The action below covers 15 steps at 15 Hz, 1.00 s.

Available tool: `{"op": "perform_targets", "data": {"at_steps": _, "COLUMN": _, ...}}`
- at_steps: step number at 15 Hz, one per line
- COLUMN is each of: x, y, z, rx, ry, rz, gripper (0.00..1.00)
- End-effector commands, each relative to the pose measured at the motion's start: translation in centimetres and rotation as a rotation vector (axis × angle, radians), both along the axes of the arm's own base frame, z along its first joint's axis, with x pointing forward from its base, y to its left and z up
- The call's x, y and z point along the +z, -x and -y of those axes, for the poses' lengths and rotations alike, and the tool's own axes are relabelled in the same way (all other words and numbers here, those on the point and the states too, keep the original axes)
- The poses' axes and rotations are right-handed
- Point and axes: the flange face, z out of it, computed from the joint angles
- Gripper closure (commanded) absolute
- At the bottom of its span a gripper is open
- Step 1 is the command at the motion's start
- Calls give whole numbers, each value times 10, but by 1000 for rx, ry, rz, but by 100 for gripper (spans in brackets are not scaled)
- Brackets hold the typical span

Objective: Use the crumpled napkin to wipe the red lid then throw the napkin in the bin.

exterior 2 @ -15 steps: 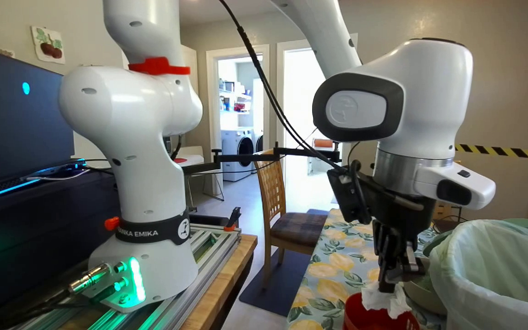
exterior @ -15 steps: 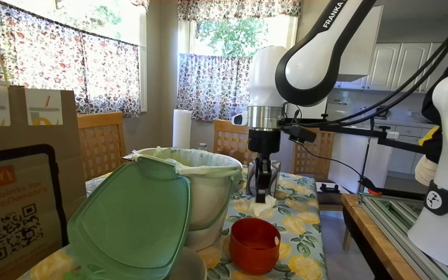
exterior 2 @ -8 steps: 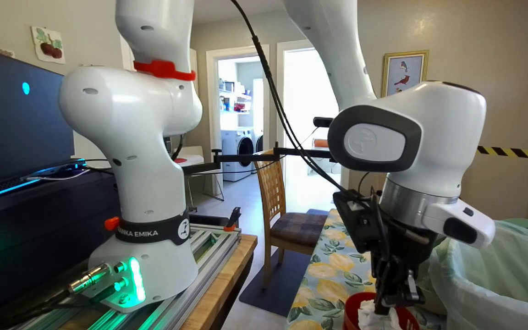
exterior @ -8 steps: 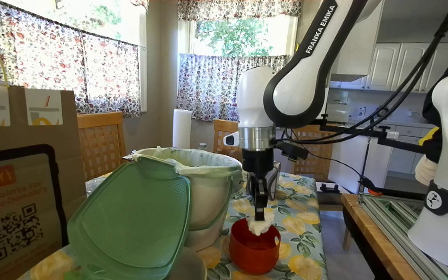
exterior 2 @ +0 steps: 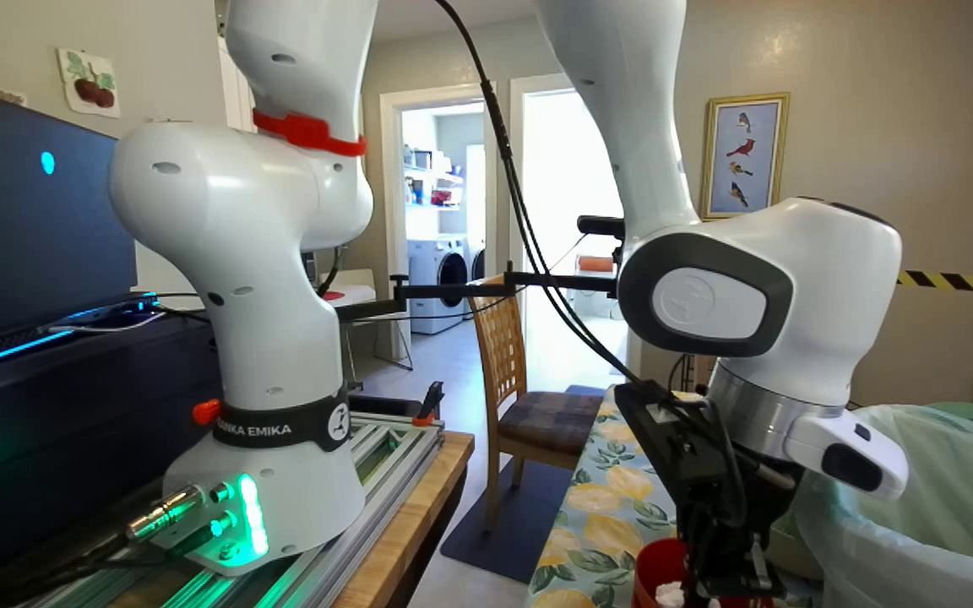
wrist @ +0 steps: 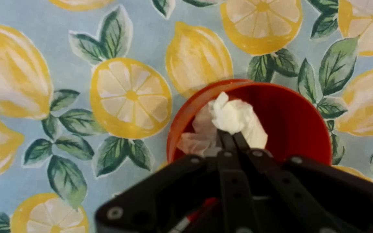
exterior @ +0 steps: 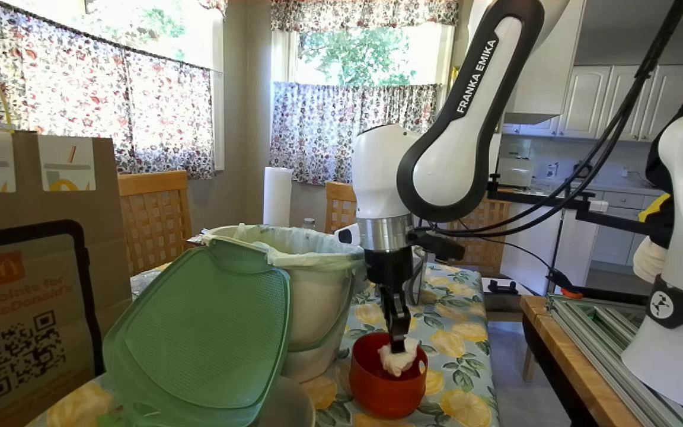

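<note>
On lemon-print tablecloth [exterior: 466, 356], in an ext. view: red lid [exterior: 386, 398], deep; crumpled napkin [exterior: 399, 363] w/in rim, at tips of your gripper [exterior: 398, 346]. In an ext. view: both part-hidden by gripper; bin [exterior 2: 883, 540] nearby. Wrist view: your jaws nearly together, napkin pinched btwn tips.

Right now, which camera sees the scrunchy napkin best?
The wrist view: the napkin looks biggest there. In an exterior view, it's small beneath the gripper; in an exterior view, only napkin bits show at the bottom edge.

Wrist view: close, down into red lid [wrist: 291, 124]; both exterior views: farther, sharing bin [exterior: 318, 302].
</note>
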Motion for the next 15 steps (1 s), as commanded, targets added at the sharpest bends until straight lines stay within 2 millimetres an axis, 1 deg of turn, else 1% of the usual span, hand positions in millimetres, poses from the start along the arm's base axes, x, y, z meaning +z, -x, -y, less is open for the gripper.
{"op": "perform_targets", "data": {"at_steps": 1, "x": -12, "y": -6, "z": -3, "rx": 33, "ry": 21, "rz": -29, "gripper": 99}}
{"op": "perform_targets", "data": {"at_steps": 2, "x": -5, "y": 0, "z": -1, "rx": 19, "ry": 6, "rz": -12, "gripper": 97}}
{"op": "perform_targets", "data": {"at_steps": 3, "x": -8, "y": 1, "z": -2, "rx": 27, "ry": 9, "rz": -17, "gripper": 99}}
{"op": "perform_targets", "data": {"at_steps": 8, "x": -7, "y": 2, "z": -5, "rx": 32, "ry": 4, "rz": -19, "gripper": 99}}
{"op": "perform_targets", "data": {"at_steps": 15, "x": -8, "y": -7, "z": -31, "rx": 68, "ry": 0, "rz": -24, "gripper": 99}}
